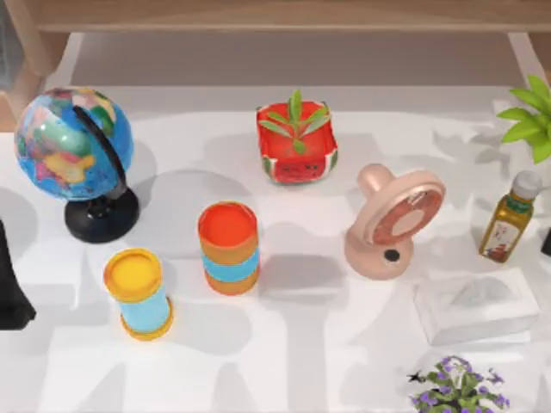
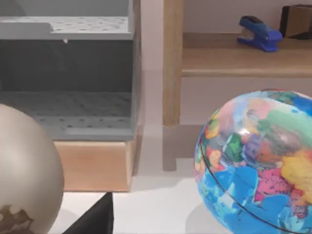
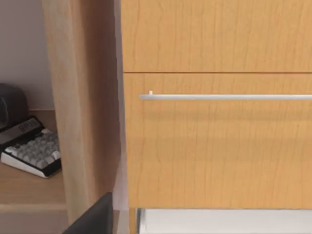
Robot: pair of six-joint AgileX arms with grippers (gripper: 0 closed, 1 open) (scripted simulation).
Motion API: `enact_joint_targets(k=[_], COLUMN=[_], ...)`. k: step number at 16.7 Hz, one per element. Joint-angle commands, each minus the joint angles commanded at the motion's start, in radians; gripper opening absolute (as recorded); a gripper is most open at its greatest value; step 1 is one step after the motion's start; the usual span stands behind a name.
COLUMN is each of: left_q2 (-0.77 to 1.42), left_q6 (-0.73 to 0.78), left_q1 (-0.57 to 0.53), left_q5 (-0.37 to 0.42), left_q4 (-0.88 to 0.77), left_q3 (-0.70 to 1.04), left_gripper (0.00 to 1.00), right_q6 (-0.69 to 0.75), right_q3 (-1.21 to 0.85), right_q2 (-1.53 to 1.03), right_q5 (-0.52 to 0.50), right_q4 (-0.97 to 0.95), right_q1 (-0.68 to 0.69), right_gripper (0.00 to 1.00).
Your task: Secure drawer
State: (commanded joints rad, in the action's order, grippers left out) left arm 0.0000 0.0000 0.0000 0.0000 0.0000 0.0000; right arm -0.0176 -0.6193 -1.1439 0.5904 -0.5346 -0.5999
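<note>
The right wrist camera looks straight at the drawer front (image 3: 214, 141), whose steel handle (image 3: 226, 97) runs level across it, a calculator (image 3: 31, 151) on the shelf alongside. Drawer dead ahead of the right arm, then. The left wrist view faces a grey tray (image 2: 68, 78), with a globe (image 2: 258, 161) close by. Whether either gripper's fingers are apart, I cannot tell. The right arm looks the better placed to push.

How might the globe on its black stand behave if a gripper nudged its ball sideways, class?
The globe would probably tip rather than slide: its ball looks much wider than the round black base. The ball might also spin inside its black arc instead of moving. Its smooth curved surface would likely let fingers slip.
</note>
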Motion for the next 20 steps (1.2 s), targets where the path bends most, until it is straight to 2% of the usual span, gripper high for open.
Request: enact_joint_targets(k=[4,8,12,20], left_q2=[0.0,0.0,0.0,0.0], left_q6=[0.0,0.0,0.0,0.0], left_q1=[0.0,0.0,0.0,0.0], left_q5=[0.0,0.0,0.0,0.0], left_q4=[0.0,0.0,0.0,0.0], left_q3=[0.0,0.0,0.0,0.0], left_gripper=[1.0,1.0,1.0,1.0], right_q6=[0.01,0.141,0.389,1.024], right_q3=[0.005,0.021,0.068,0.178], right_q2=[0.001,-0.052,-0.177,-0.548], right_q5=[0.0,0.028,0.07,0.137], right_q4=[-0.006,-0.111,-0.286,-0.714], right_q1=[0.004,-0.006,-0.032,-0.102], right_gripper=[1.0,1.0,1.0,1.0])
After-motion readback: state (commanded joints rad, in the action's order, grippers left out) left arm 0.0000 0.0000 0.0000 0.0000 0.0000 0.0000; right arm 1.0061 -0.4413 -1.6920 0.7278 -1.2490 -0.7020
